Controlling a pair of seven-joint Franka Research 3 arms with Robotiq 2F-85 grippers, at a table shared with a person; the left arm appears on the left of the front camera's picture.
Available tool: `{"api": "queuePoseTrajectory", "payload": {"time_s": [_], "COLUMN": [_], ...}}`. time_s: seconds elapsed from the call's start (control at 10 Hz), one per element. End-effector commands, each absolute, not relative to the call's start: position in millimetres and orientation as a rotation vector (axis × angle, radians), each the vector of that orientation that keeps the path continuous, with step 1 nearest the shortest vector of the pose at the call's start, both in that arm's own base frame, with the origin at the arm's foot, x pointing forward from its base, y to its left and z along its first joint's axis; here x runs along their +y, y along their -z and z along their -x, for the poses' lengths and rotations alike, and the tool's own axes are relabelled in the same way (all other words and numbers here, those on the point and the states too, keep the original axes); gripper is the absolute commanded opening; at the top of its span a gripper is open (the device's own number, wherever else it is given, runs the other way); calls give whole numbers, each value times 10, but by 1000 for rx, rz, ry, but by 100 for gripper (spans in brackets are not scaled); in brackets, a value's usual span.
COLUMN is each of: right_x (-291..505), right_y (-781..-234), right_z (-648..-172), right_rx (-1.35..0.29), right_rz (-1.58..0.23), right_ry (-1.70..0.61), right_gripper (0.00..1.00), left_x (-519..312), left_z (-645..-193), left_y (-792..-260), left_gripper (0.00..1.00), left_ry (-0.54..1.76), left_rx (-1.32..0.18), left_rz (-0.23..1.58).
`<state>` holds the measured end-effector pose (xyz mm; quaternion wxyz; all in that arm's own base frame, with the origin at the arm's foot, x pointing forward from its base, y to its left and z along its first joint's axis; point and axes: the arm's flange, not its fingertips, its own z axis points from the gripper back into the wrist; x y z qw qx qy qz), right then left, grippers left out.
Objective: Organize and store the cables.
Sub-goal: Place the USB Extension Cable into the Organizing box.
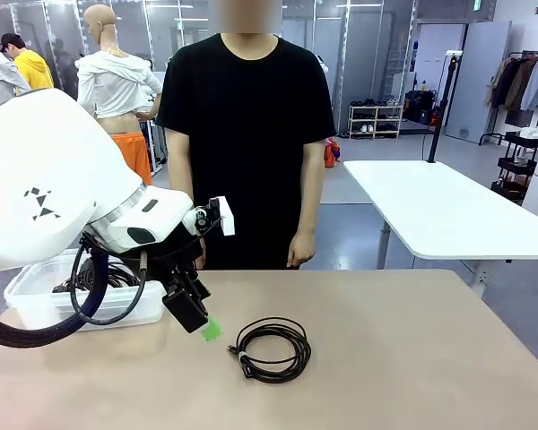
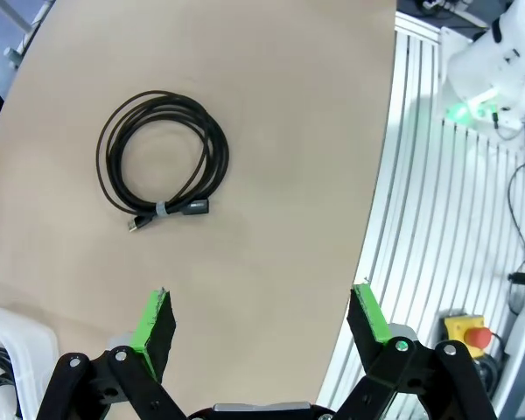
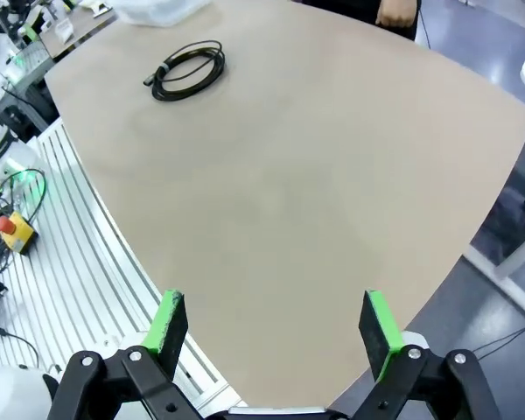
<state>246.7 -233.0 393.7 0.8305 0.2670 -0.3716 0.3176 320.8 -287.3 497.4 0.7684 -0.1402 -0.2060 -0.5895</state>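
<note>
Front view. A coiled black cable (image 1: 271, 348) is seen lying flat on the tan table (image 1: 412, 358), near its middle. The left gripper (image 1: 206, 324) is held well above the table, just to the left of the coil, apart from it, one green pad visible. A clear plastic bin (image 1: 36, 300) stands at the table's left edge behind the arm, with dark cords inside. A person (image 1: 247, 134) stands at the far side, hands hanging at the sides.

Left wrist view. The left gripper (image 2: 262, 328) is shown released, jaws spread wide with nothing between them. The cable (image 2: 162, 153) lies ahead of the fingers, its plug ends strapped together at the coil's near side. A corner of the bin (image 2: 9, 341) shows at the lower left.

Right wrist view. The right gripper (image 3: 276, 328) is likewise released and empty, held above the table's near edge. The cable (image 3: 188, 68) lies well apart from it, far across the table.

Risk, as judged. A thin, springy coil may be pinched by only one loop, so that the rest unwinds or drags on lifting. A descent too deep could press the pads against the table; a loose loop could catch on the bin's rim on storing.
</note>
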Motion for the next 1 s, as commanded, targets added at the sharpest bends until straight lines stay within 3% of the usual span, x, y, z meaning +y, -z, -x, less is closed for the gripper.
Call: {"api": "queuePoseTrajectory", "payload": {"time_s": [0.0,0.8,0.9], "right_x": [-2297,-2297,-2297], "right_y": [-3968,-3968,-3968], "right_z": [-2494,-2494,-2494], "right_rx": [-758,-758,-758], "right_rz": [-574,-574,-574], "right_ry": [-647,-647,-647], "right_gripper": [100,100,100], "left_x": [-2885,-2866,-3215], "left_z": [-3233,-3219,-3413], "left_y": [-4982,-4969,-4931], "left_gripper": [100,100,100], "left_ry": [1262,1282,1237], "left_rx": [-467,-447,-392], "left_rz": [251,296,276]}}
